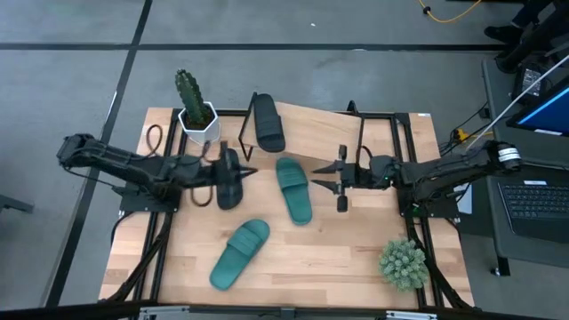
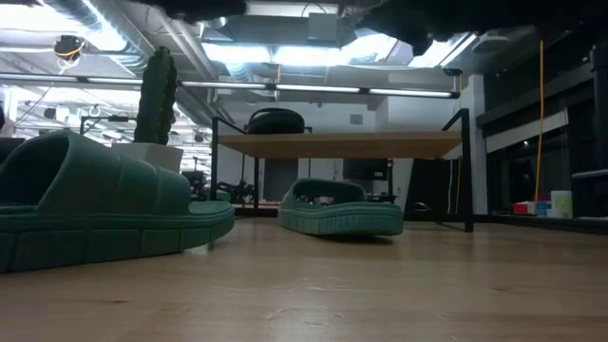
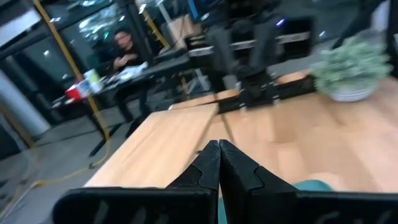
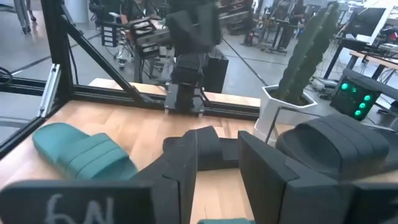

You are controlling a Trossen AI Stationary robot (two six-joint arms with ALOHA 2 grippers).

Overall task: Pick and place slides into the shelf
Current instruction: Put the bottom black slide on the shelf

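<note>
The shelf (image 1: pixel 320 124) stands at the table's far side, with one black slide (image 1: pixel 269 126) lying on its board. A second black slide (image 1: pixel 228 182) lies on the table under my left arm. One teal slide (image 1: pixel 293 190) lies at the table's middle, in front of the shelf, and another teal slide (image 1: pixel 238 253) lies nearer the front edge. My left gripper (image 1: pixel 252 172) hovers shut and empty over the black slide on the table, pointing right. My right gripper (image 1: pixel 322 178) hangs open and empty above the table, right of the middle teal slide, pointing left.
A cactus in a white pot (image 1: pixel 196 114) stands at the far left, beside the shelf. A bushy green plant (image 1: pixel 404 264) sits at the near right corner. Bare tabletop (image 1: pixel 347 249) lies between the teal slides and that plant. People sit at desks beyond the table.
</note>
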